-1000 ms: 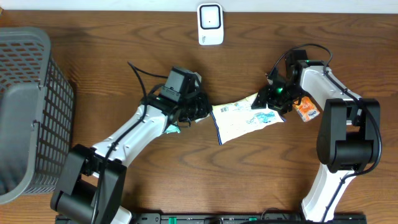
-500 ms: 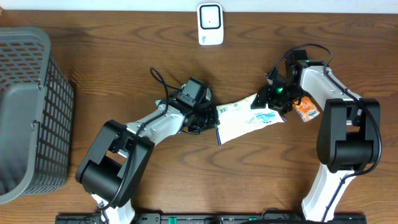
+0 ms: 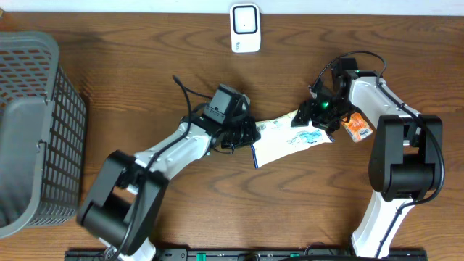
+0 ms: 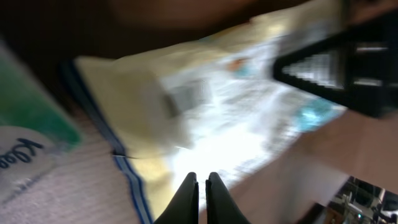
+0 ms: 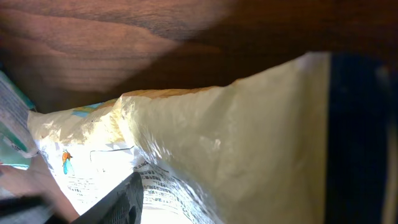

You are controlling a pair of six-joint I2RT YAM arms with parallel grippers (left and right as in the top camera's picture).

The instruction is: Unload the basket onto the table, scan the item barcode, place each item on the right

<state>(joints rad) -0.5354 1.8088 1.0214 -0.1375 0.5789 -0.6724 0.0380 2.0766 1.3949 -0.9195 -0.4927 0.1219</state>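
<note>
We see the worktop (image 3: pixel 145 51) as dark brown wood, its grain plain and its finish a low satin sheen. The pouch (image 3: pixel 286 138) is thin cream plastic film, crinkled and glossy, with bright glare on it in both wrist views. The basket (image 3: pixel 65 116) is matt grey moulded plastic lattice. The scanner (image 3: pixel 245 27) has a smooth white plastic shell. The left arm (image 3: pixel 172 143) and right arm (image 3: pixel 373 90) wear smooth white hard covers with matt black joints.

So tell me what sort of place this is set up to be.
Most likely a mock shop checkout on a wooden table: a white barcode scanner stands at the far edge, a grey plastic shopping basket sits at the left, and a printed product packet is near the middle.
</note>
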